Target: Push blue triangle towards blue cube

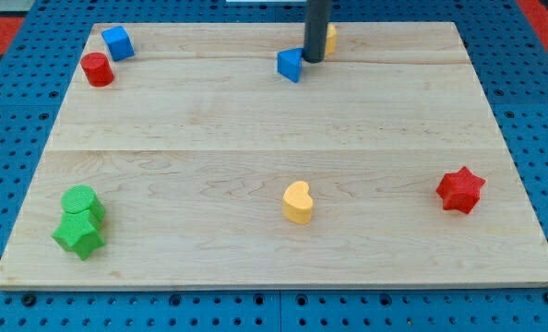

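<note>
Right, no jaws on me, so nothing opens, shuts or holds; I end in a straight dark rod. My tip (313, 60) sits on the pale wood-grain board (274, 120), just beside the blue triangle (291, 65) on its view-right side, touching or nearly, can't tell which. The triangle is a small matte wedge near the top centre; which way it points and its long axis I can't make out. A yellow block (331, 37) peeks out behind the rod, shape hidden. The blue cube (117, 42) is well apart at top left, w/ a red cylinder (97, 69) just below it. Bottom left: green cylinder (80, 201) touching a green star (80, 236). Yellow heart (298, 203) bottom centre, red star (460, 190) at right.
</note>
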You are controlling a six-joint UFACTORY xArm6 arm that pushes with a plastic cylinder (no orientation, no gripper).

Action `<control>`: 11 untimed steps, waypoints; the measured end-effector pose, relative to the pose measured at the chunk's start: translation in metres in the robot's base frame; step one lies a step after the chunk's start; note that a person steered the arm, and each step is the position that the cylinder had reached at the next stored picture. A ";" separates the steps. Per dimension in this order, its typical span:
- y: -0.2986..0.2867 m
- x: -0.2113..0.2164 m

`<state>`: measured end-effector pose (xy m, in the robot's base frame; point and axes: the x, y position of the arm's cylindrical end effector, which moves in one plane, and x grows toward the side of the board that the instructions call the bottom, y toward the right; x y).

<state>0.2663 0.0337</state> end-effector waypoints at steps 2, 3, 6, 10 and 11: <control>0.000 0.016; 0.009 0.036; -0.165 -0.008; -0.124 0.061; -0.193 0.059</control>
<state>0.3257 -0.1595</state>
